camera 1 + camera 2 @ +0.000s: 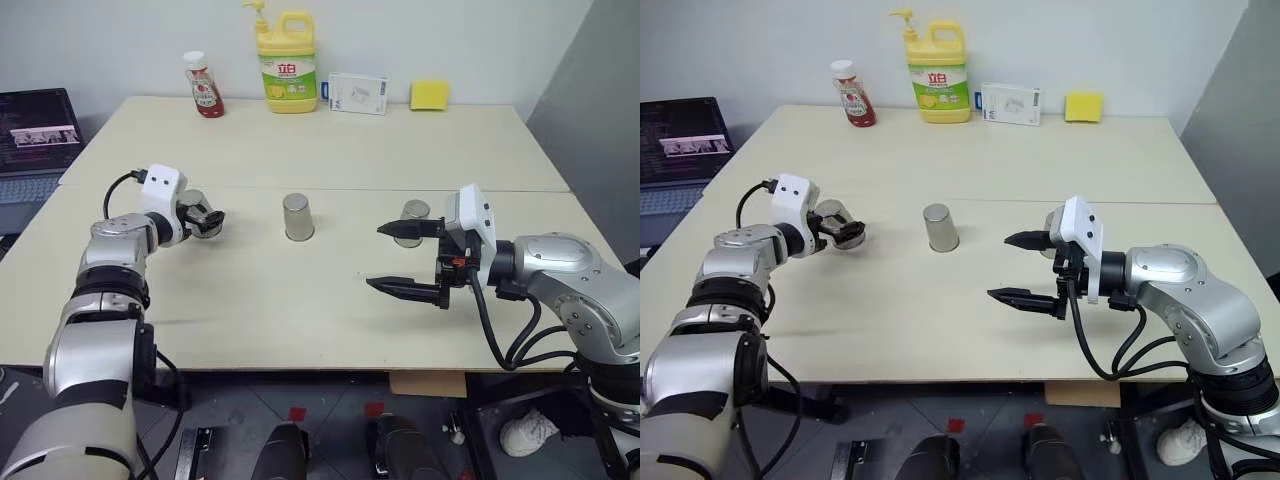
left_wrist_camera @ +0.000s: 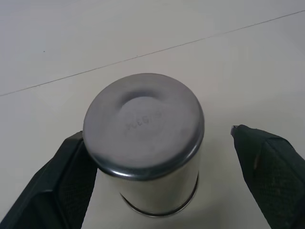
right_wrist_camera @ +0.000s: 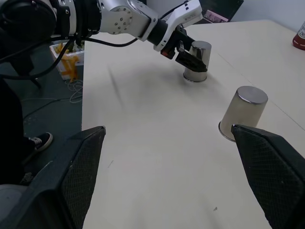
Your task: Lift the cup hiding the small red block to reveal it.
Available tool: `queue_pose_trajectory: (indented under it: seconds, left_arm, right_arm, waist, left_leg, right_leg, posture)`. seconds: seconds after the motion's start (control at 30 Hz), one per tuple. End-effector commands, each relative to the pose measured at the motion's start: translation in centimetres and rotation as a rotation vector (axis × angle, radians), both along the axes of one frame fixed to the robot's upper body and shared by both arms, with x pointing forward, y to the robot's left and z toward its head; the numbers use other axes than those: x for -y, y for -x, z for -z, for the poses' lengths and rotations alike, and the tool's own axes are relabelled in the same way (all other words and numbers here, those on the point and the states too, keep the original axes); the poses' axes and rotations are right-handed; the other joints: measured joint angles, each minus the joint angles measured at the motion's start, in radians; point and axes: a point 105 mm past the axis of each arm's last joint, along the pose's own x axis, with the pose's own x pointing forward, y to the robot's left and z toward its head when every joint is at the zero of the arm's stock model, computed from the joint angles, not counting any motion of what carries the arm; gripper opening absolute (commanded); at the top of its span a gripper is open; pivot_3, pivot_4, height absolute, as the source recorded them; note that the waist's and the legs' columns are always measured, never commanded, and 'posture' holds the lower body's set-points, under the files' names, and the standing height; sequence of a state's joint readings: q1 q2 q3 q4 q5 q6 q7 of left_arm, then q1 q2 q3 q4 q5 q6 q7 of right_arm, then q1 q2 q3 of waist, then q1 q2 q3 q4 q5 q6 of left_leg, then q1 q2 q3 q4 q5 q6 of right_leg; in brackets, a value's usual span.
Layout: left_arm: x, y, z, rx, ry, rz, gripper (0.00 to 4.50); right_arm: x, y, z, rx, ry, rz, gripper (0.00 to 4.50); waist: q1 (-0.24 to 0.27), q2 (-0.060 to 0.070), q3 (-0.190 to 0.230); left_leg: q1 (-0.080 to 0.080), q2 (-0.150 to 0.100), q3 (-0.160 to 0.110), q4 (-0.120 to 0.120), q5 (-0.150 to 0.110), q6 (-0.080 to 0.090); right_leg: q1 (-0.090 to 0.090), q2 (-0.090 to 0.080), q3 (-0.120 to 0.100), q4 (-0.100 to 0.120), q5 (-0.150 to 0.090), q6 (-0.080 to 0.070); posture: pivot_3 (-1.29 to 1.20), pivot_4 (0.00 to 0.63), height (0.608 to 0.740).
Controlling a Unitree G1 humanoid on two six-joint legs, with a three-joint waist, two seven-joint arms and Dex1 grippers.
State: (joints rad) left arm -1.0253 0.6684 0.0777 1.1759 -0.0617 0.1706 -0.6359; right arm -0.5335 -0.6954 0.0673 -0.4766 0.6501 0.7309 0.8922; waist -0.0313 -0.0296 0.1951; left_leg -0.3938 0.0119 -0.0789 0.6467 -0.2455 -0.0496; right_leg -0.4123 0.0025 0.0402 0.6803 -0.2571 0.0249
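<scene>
straddling the left cup [image 2: 145, 143], the left claw [image 1: 204, 218] gapes (fingers apart).

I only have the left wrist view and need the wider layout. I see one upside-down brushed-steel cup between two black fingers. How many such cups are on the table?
Observer: Three, in a row on the cream table. Yours is the left cup, then come a middle cup and a right cup.
Operator: Are the others upside down too?
Observer: Yes, both stand mouth down.
Operator: Where is the other arm?
Observer: The right gripper is open near the right cup and holds nothing.
</scene>
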Motion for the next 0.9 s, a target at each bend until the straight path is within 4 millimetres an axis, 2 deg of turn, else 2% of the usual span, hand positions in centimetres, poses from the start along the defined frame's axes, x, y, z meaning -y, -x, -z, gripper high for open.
queue_pose_trajectory:
  seconds: [0.03,0.17,0.2,0.33,0.4,0.5,0.6,0.67,0.77,0.9]
  left_arm:
    - [0.2,-0.9,-1.9,0.07,-0.006,-0.028,4.49]
    - [0.7,-1.2,-2.0,0.076,0.021,-0.033,3.79]
    - [0.7,-1.2,-2.0,0.075,0.021,-0.031,3.48]
    - [0.6,-1.1,-2.0,0.077,0.034,-0.033,2.71]
    - [0.4,-1.0,-2.3,0.088,0.05,-0.035,2.69]
    - [0.1,-1.0,-3.8,0.136,0.069,-0.026,2.69]
    - [-0.9,-0.7,-6.9,0.232,0.062,-0.032,2.69]
    - [-2.2,-0.2,-8.2,0.275,0.031,-0.067,2.69]
    - [-4.8,0.7,-7.6,0.275,-0.077,-0.163,2.69]
    - [-6.8,1.5,-5.8,0.248,-0.056,-0.283,2.69]
  right_arm:
    - [-0.4,0.3,-1.1,0.046,-0.007,-0.026,4.5]
    - [-0.5,0.3,-1.1,0.047,-0.008,-0.022,4.5]
    - [-0.5,0.3,-1.1,0.047,-0.008,-0.021,4.5]
    - [-0.4,0.3,-1.1,0.047,-0.008,-0.013,4.5]
    - [-0.4,0.3,-1.1,0.046,-0.008,-0.01,4.5]
    - [-0.3,0.3,-1.0,0.045,-0.008,-0.008,4.5]
    - [-0.2,0.3,-1.1,0.044,-0.011,-0.004,4.5]
    - [-0.1,0.3,-1.1,0.043,-0.014,0.0,4.5]
    - [0.0,0.1,-1.0,0.041,-0.016,0.002,4.5]
    - [-0.1,-0.2,-1.1,0.045,-0.021,-0.005,4.5]
  waist:
    - [0.0,0.0,0.0]
    - [-0.001,0.0,0.0]
    - [-0.001,0.0,0.0]
    - [-0.001,0.0,0.0]
    - [-0.001,0.0,0.0]
    - [-0.001,0.0,0.0]
    - [-0.001,0.0,0.0]
    - [-0.003,-0.001,0.0]
    - [-0.007,-0.001,0.0]
    - [-0.006,0.0,0.0]
  left_leg:
    - [0.0,0.0,0.0,0.0,0.0,0.0]
    - [0.0,0.0,0.0,0.0,0.0,0.0]
    - [0.0,0.0,0.0,0.0,0.0,0.0]
    - [0.0,0.0,0.0,0.0,0.0,0.0]
    - [0.0,0.0,0.0,0.0,0.0,0.0]
    - [0.0,0.0,0.0,0.0,0.0,0.0]
    - [0.0,0.0,0.0,0.0,0.0,0.0]
    - [-0.003,0.0,0.0,0.0,0.0,0.0]
    - [-0.003,0.0,0.0,0.0,0.0,0.0]
    - [-0.003,0.0,0.0,0.0,0.0,0.0]
  right_leg:
    - [0.0,0.0,0.0,0.0,0.0,0.0]
    - [0.0,0.0,0.0,0.0,0.0,0.0]
    - [0.0,0.0,0.0,0.0,0.0,0.0]
    - [0.0,0.0,0.0,0.0,0.0,0.0]
    - [0.0,0.0,0.0,0.0,0.0,0.0]
    - [0.0,0.0,0.0,0.0,0.0,0.0]
    - [0.0,0.0,0.0,0.0,0.0,0.0]
    - [-0.003,0.0,0.0,0.001,0.0,0.0]
    - [-0.004,0.0,0.0,0.001,0.003,-0.004]
    - [-0.004,-0.001,0.0,0.001,0.003,-0.004]
  posture:
    - [0.0,0.15,0.74]
    - [0.0,0.15,0.74]
    - [0.0,0.15,0.74]
    - [0.0,0.15,0.74]
    - [0.0,0.15,0.74]
    - [0.0,0.15,0.74]
    - [0.0,0.15,0.74]
    - [0.0,0.15,0.74]
    - [0.0,0.15,0.74]
    - [0.0,0.15,0.74]
